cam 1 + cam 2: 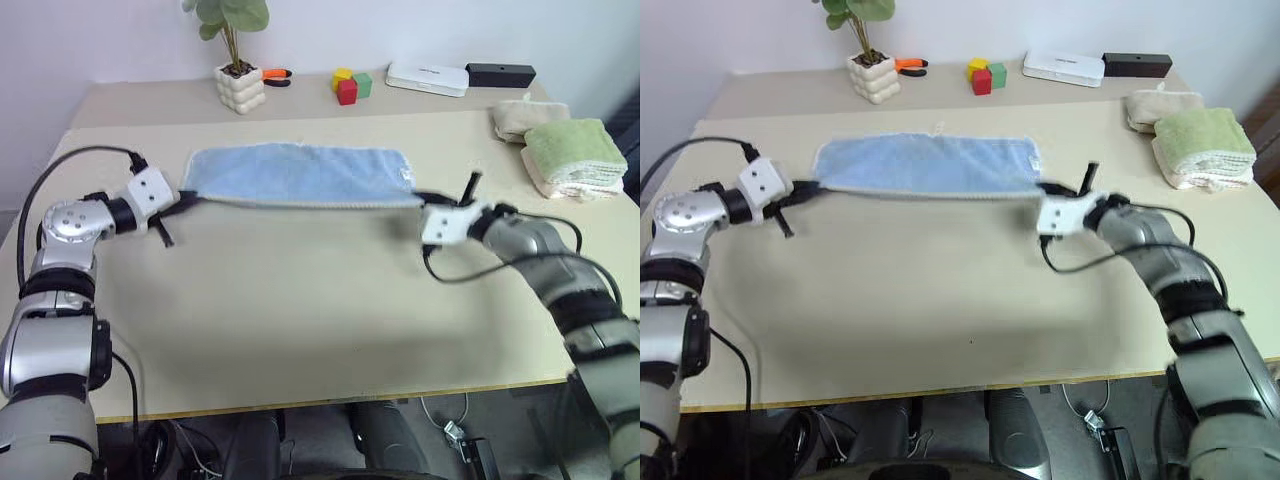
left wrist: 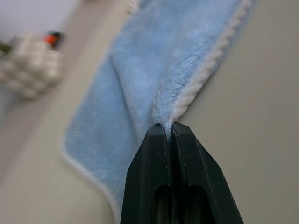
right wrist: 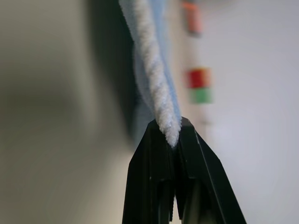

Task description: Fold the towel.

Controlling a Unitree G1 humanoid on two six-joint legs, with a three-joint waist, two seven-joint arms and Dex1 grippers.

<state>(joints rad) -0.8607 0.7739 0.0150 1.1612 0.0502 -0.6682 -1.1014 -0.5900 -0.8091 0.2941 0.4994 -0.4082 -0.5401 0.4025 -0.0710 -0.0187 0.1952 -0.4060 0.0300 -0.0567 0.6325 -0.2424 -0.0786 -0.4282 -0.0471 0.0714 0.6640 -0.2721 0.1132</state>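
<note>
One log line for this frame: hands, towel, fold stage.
left hand: shut on towel corner | right hand: shut on towel corner | light blue fluffy terry-cloth towel: near edge lifted, stretched between hands | stage: fold underway

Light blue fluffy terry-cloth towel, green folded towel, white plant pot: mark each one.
Light blue fluffy terry-cloth towel (image 1: 290, 172), left eye view, middle of its blue face.
Green folded towel (image 1: 572, 148), left eye view, top fold.
White plant pot (image 1: 241, 88), left eye view, front wall.

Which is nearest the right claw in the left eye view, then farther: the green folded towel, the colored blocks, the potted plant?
From the right claw:
1. Green folded towel, right side of the table.
2. Colored blocks, back of the table, near the middle.
3. Potted plant, back left.
</note>
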